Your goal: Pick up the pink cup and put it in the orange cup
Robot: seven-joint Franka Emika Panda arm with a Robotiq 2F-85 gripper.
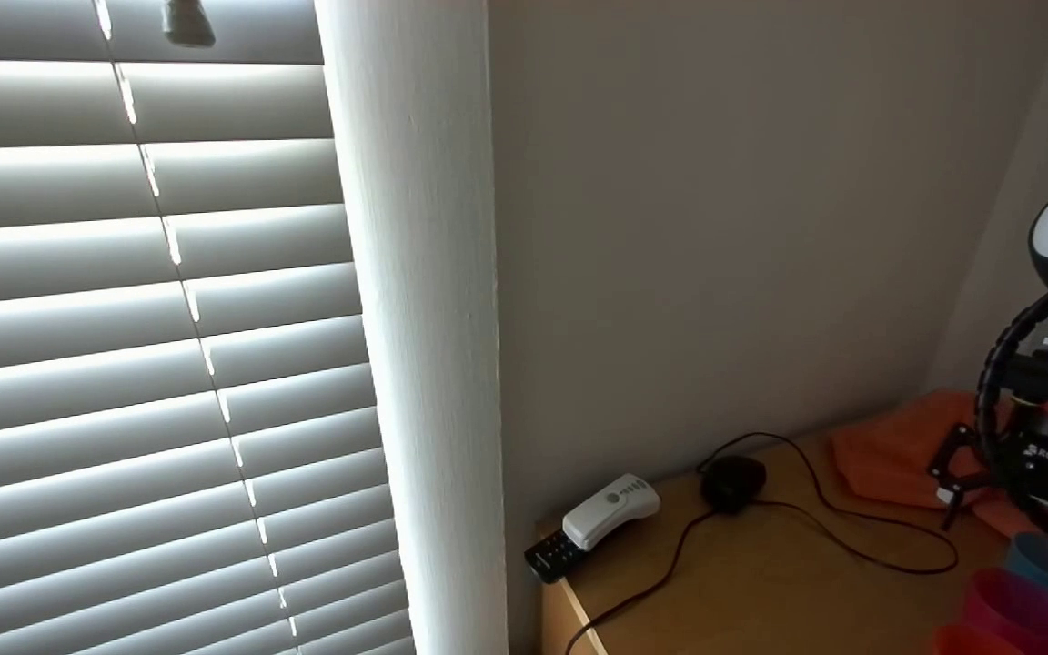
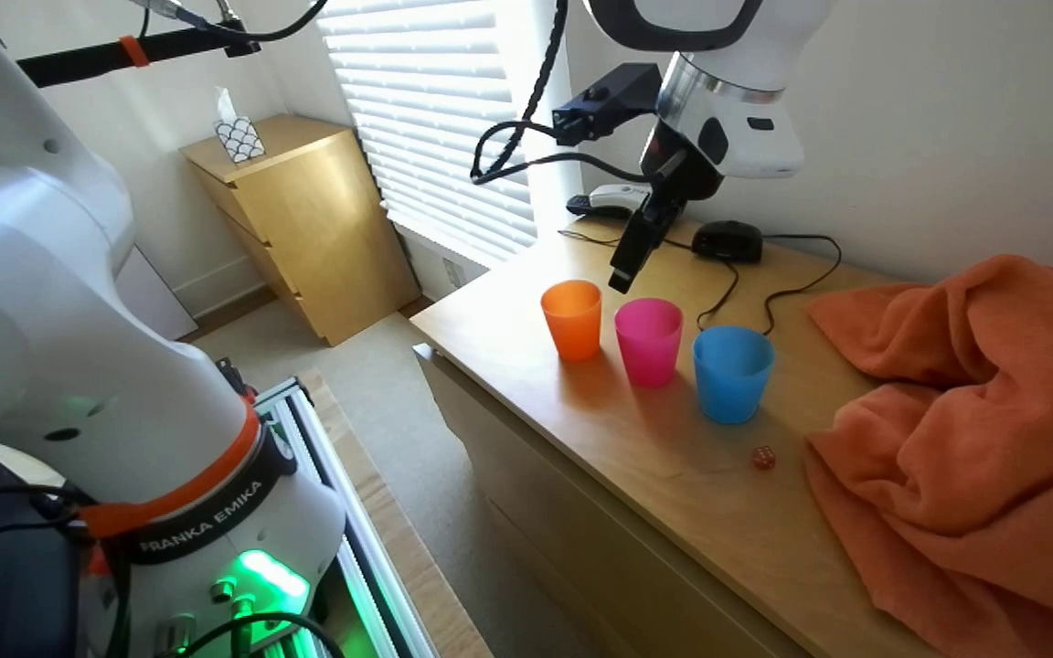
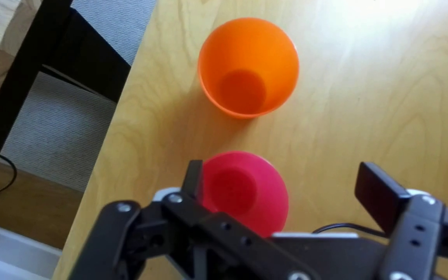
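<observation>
Holding nothing, fingers [image 3: 193,179] spread wide, the gripper [image 3: 286,188] seems to me at the reaching step: next, line up and go down to the pink cup [image 2: 648,345] beside the orange cup [image 2: 572,322].

One orange cup [image 2: 572,322], one pink cup [image 2: 649,345] and one blue cup [image 2: 733,376] make three in all, joined by one red die [image 2: 763,458], one orange cloth [image 2: 974,429], one black remote control [image 1: 553,557], one white handheld device [image 1: 612,512], one corded black device [image 1: 733,482], one tissue box [image 2: 239,140] and one window blind [image 1: 124,364]. One robot arm [image 2: 51,302] appears alongside, with one two-fingered gripper [image 3: 281,171].
</observation>
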